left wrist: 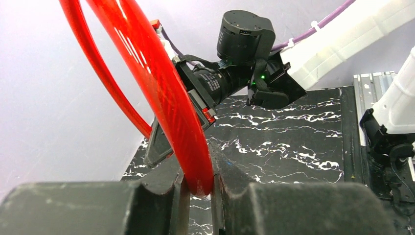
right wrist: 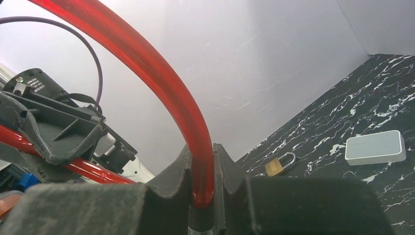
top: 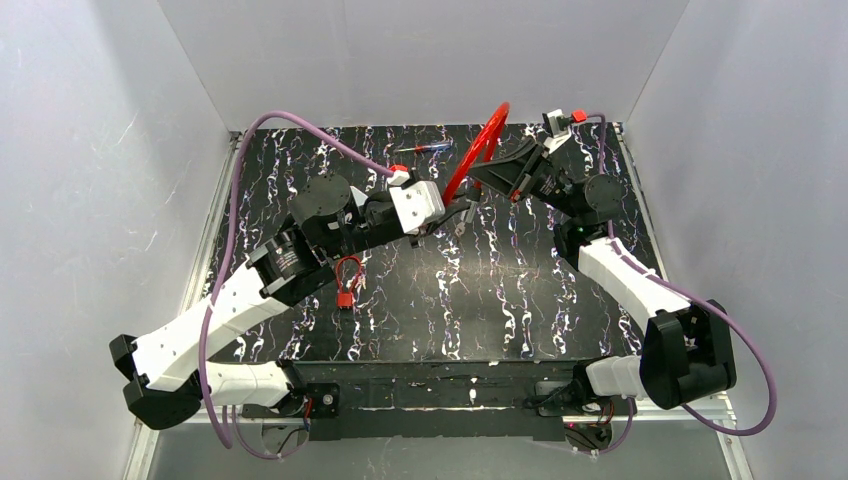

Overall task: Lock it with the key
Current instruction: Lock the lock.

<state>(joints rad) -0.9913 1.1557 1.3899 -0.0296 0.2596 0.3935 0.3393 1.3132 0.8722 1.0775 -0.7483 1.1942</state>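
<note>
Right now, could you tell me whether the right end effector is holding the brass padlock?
No, the right end effector is clamped on the red cable loop, while the brass padlock lies on the table beyond it.

table (top: 520, 300): black marbled | on it: small red loop (top: 347, 277), screwdriver (top: 425, 148), brass padlock (right wrist: 278, 165)

Black-and-white left arm (top: 240, 300) reaches forward and inward. Black-and-white right arm (top: 615, 270) bends inward toward it. Left gripper (left wrist: 198, 188) and right gripper (right wrist: 201, 196) sit close together, each with jaws clamped on the red glossy cable loop (left wrist: 161, 93).
</note>
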